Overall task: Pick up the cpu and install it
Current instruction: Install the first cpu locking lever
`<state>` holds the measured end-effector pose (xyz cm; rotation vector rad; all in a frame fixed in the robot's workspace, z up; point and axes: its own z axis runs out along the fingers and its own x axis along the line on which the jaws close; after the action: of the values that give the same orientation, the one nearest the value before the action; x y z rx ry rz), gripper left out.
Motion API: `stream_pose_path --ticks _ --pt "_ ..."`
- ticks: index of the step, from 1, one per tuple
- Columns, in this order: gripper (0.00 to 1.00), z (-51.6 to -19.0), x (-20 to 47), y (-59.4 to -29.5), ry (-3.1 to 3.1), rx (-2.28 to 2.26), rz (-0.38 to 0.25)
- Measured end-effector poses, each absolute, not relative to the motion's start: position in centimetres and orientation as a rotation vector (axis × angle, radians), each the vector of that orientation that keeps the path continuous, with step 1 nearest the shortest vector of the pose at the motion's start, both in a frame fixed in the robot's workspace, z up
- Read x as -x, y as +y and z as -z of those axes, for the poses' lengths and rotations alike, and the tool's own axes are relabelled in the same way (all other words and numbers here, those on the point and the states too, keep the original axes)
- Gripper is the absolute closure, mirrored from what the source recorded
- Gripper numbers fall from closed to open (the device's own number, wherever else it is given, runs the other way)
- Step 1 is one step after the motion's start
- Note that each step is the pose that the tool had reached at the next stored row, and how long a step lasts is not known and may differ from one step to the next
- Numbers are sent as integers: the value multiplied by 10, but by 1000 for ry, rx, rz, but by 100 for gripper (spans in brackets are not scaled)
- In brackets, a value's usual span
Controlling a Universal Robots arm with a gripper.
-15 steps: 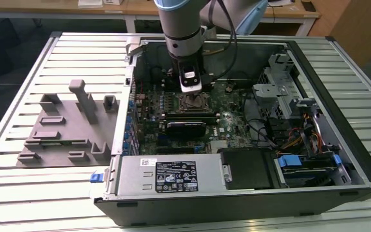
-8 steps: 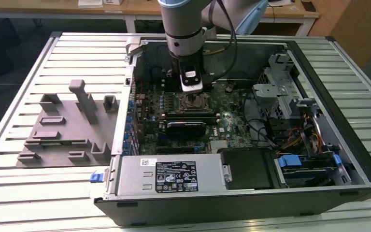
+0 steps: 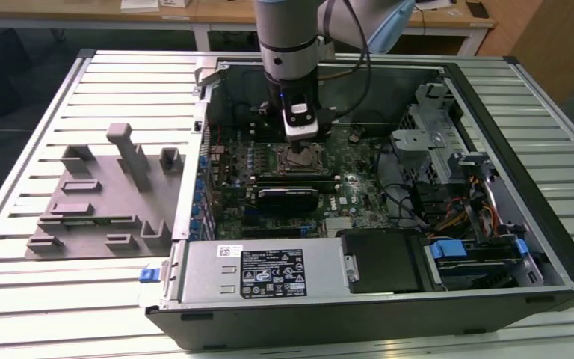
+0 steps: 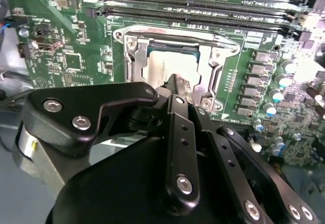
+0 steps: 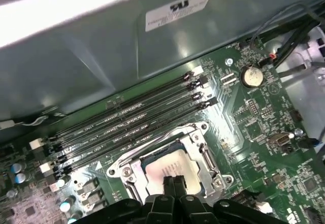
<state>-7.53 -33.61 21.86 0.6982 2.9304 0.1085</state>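
Note:
The cpu [image 5: 165, 167] is a pale silver square lying flat inside the open metal socket frame [image 5: 203, 150] on the green motherboard; it also shows in the second wrist view [image 4: 165, 64]. My gripper [image 5: 172, 182] hangs just over the cpu's near edge with its two black fingers pressed together and nothing seen between them. In the second wrist view the fingertips [image 4: 177, 84] cover part of the cpu. In the exterior view the gripper [image 3: 301, 143] stands upright inside the open computer case, directly above the socket [image 3: 302, 159].
Black memory slots [image 5: 132, 117] run beside the socket. A grey fixture tray [image 3: 98, 202] lies on the slatted table at the exterior view's left. The power supply [image 3: 257, 271], drive cage [image 3: 436, 142] and cables [image 3: 457, 209] crowd the case.

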Motion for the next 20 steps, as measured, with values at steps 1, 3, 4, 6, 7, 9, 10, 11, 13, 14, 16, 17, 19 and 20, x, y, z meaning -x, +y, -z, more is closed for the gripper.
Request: stream_pose_path --ticks 1,3,4,6,7,9,10,11,13,14,16,17,19,20 --pt "89 -222 75 -336 2932 -697 -108" --pt "89 -226 75 -336 2933 -695 -108" --pt "89 -227 75 -336 2935 -692 -108" --pt "89 -227 75 -336 2944 -676 -103" --pt "89 -227 75 -336 2950 -665 -97" --pt "89 -227 75 -336 2964 -643 -81" --pt "89 -227 75 -336 2971 -632 -70" --pt "89 -227 75 -336 2978 -622 -59" --pt "89 -227 75 -336 2994 -601 -32" --pt "89 -227 75 -336 3000 -588 -29" --pt "89 -227 74 -336 3009 -562 -28" --pt "89 -227 74 -336 3012 -552 -29" --pt "89 -227 72 -336 3018 -537 -29" --pt "89 -227 71 -336 3020 -531 -28"
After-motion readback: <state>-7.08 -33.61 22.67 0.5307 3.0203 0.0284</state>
